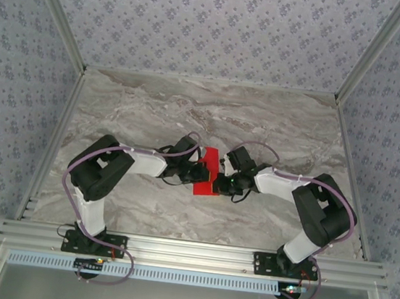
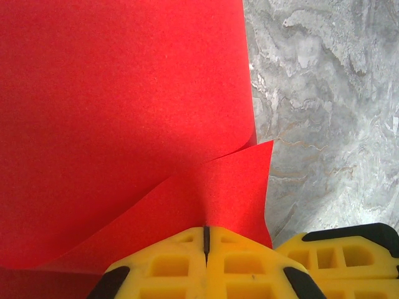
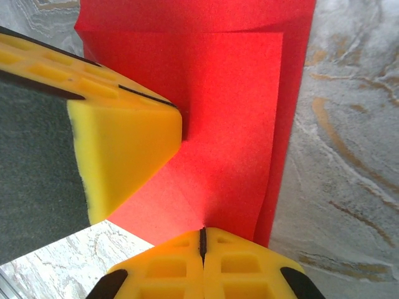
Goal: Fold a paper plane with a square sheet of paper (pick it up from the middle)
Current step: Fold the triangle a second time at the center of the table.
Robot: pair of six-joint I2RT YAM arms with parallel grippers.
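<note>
Two pinches, one sheet. Square sheet of paper (image 1: 207, 171) at frame centre in top view, between both arms, over marble surface (image 1: 262, 121). Left jaws closed on red flap, bottom centre of left wrist view. Right jaws likewise clamped on layered edge, bottom centre of right wrist view. Lifted or resting on surface: hard to tell. Judgement: fold under way. Hold both grips firm, move in step, square layered edges before pressing crease; uneven pull risks tear.
</note>
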